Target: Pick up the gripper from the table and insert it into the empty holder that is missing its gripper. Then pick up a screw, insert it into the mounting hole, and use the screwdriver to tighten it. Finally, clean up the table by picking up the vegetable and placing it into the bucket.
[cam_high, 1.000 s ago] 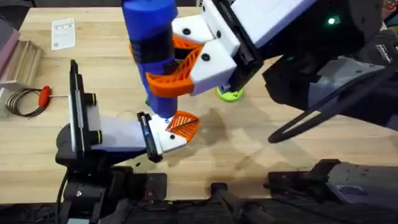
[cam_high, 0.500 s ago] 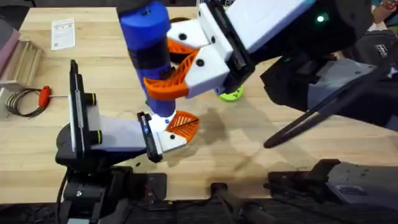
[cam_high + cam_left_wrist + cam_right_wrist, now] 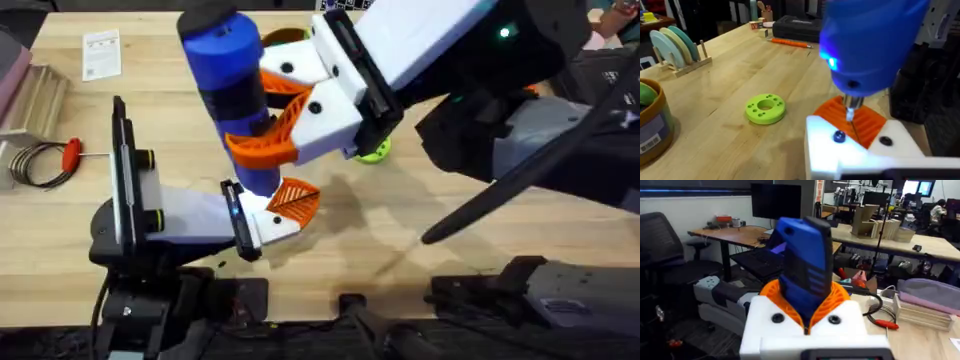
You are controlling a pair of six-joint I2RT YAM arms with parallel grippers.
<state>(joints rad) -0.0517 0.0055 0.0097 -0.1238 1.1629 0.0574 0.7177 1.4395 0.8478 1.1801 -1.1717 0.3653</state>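
Blue screwdriver (image 3: pixel 235 95) upright, slightly tilted, tip over white holder (image 3: pixel 262 222) with orange gripper (image 3: pixel 293 199) seated in it; orange-brown bucket (image 3: pixel 652 127) with blue-grey label nearby.

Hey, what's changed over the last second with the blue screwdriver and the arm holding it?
The right tool, shut on the blue screwdriver, has tilted it: the top swung toward the table's left side while the tip stays over the white holder. The orange gripper stays seated in the holder, and the green disc and red-handled soldering iron have not moved.
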